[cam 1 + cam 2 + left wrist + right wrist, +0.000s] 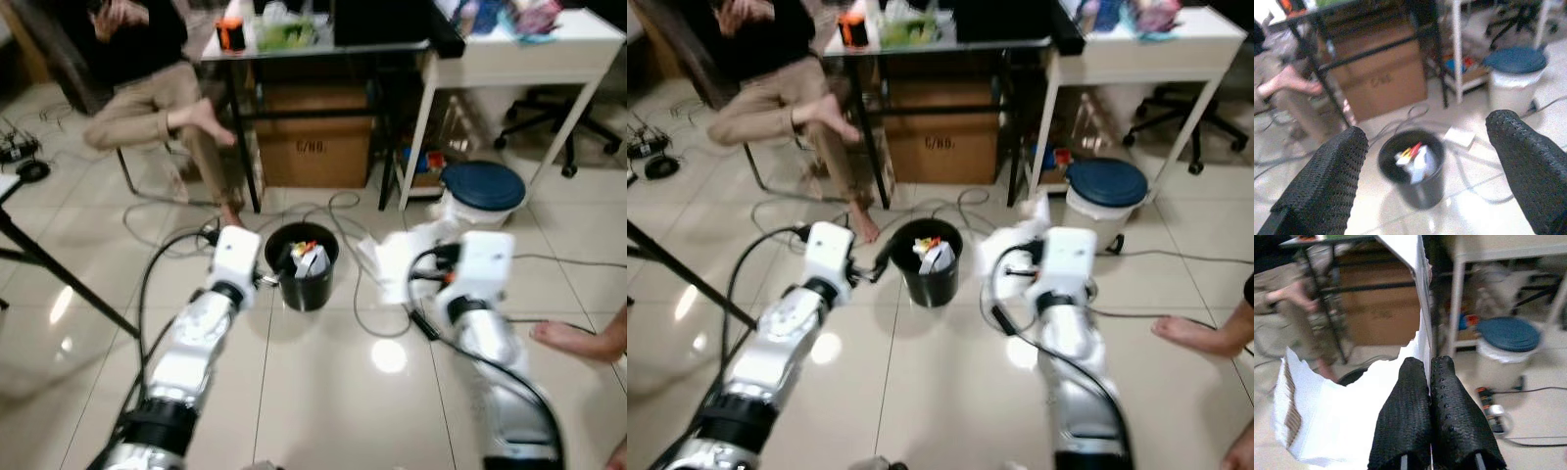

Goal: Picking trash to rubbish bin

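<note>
I have the right gripper (1429,382) clenched on a torn white sheet of paper (1347,416); in its wrist view the two fingers (1405,406) press together with the sheet's edge pinched between them and the bulk of the paper hanging to one side. From the head camera, the paper (1004,245) is held low above the tiled floor, just beside the black bin (927,262) on its right.

The bin stands between my two arms, open-topped and already holding some scraps. It lies to the left of the right gripper, near but not under it. I judge the coming move is a short carry leftward until the paper is over the rim, then a release. The sheet is wide against the bin mouth, so part may drape outside.

The left gripper (1425,161) is spread wide and empty, aimed at the bin from the other side.

A seated person (147,69) and loose cables (333,211) lie beyond the bin.
</note>
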Controlling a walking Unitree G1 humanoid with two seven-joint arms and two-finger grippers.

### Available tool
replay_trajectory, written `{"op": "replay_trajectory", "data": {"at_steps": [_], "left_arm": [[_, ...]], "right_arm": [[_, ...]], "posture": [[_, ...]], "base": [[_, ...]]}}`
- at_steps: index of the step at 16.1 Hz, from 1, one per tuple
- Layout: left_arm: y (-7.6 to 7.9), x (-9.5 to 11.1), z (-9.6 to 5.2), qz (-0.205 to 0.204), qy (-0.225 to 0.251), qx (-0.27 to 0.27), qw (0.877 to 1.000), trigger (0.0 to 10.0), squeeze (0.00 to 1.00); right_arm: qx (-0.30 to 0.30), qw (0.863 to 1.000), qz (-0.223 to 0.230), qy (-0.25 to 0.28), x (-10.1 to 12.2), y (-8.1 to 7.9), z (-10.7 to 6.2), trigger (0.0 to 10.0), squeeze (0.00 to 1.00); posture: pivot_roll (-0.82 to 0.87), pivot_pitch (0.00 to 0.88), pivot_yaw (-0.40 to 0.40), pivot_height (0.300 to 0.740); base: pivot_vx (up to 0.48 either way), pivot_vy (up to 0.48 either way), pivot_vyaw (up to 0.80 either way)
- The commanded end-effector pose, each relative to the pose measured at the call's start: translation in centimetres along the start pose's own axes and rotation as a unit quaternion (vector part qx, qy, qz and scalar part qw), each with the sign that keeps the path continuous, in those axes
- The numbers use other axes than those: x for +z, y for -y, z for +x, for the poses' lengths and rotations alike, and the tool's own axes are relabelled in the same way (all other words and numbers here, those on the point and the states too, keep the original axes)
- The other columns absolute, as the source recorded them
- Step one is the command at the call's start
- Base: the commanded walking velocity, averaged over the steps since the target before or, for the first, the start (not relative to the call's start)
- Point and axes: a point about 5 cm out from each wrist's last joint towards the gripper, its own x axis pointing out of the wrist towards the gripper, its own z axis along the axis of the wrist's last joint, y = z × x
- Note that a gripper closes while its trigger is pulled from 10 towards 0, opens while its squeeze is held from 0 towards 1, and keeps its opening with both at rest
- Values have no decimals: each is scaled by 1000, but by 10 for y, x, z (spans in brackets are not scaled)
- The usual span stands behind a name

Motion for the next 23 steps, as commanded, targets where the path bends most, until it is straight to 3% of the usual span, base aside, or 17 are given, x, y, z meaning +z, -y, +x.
{"op": "replay_trajectory", "data": {"at_steps": [1, 23], "left_arm": [[2, -3, 0, 4, 0, -1, 1000, 10000, 0], [7, -12, -1, 13, 1, -23, 1000, 10000, 0]], "right_arm": [[-1, 1000, -2, -13, -6, 3, -1, 10000, 0], [1, 1000, 2, -22, -16, 0, -5, 10000, 0]], "posture": [[-68, 124, 77, 740], [-67, 135, 99, 740]], "base": [[281, 0, 0], [406, 0, 0]]}}
